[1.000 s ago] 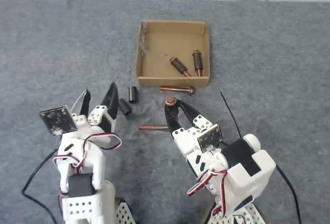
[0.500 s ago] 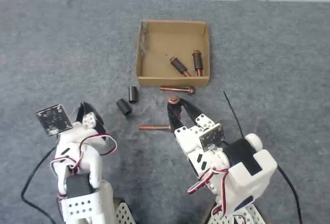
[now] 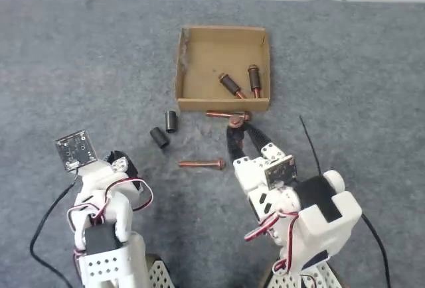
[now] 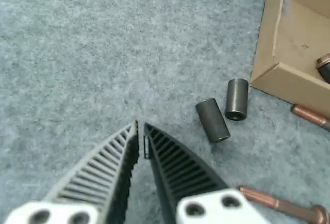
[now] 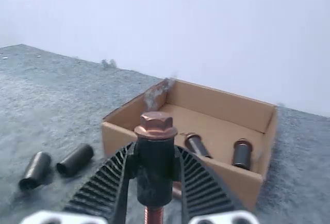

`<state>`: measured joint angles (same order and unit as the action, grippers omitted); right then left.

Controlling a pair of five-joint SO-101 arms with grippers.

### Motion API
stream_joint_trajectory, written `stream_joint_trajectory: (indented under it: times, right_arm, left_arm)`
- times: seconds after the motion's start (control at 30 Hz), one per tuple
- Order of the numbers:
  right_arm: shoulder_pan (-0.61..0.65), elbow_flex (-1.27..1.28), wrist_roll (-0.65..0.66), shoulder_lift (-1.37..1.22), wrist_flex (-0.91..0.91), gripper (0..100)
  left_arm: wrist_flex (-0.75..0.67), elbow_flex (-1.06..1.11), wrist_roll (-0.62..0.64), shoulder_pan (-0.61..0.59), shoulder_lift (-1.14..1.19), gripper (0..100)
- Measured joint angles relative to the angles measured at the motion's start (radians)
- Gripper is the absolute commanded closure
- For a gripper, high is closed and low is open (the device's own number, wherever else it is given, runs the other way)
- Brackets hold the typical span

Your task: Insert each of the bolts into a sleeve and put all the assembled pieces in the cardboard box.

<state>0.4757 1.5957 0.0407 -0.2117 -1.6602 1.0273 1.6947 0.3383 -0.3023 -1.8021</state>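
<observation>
High view: box [image 3: 204, 69], apparently two assemblies [image 3: 230, 85]

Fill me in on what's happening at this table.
The right gripper holds an assembled piece, a bolt inside a sleeve, upright just in front of the box. Two finished pieces lie in the box. Two empty sleeves and two bare bolts lie on the table. The left gripper is shut and empty, short of the sleeves.
</observation>
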Motion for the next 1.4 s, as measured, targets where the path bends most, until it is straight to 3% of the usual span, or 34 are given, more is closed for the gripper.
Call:
stream_joint_trajectory:
  times: [0.23, 0.33, 0.53, 0.9, 1.17, 1.4]
  right_arm:
    - [-0.064, -0.114, 0.000, 0.040, 0.003, 99.2]
    - [-0.066, -0.181, 0.068, 0.066, 0.083, 99.2]
    - [-0.066, -0.353, 0.192, 0.095, 0.358, 99.2]
    - [-0.072, -0.710, 0.201, 0.095, 0.856, 99.2]
    - [-0.121, -0.954, 0.201, 0.095, 1.324, 99.2]
    - [-0.147, -1.131, 0.203, 0.057, 1.577, 99.2]
  left_arm:
    - [0.018, 0.000, -0.040, -0.014, 0.000, 98]
    - [0.018, 0.000, -0.086, -0.054, 0.000, 98]
    - [0.021, 0.000, -0.117, -0.072, 0.000, 98]
    - [0.040, 0.000, -0.249, -0.072, 0.000, 98]
    - [0.044, 0.000, -0.249, -0.072, 0.000, 98]
    - [0.063, 0.000, -0.250, -0.072, 0.000, 98]
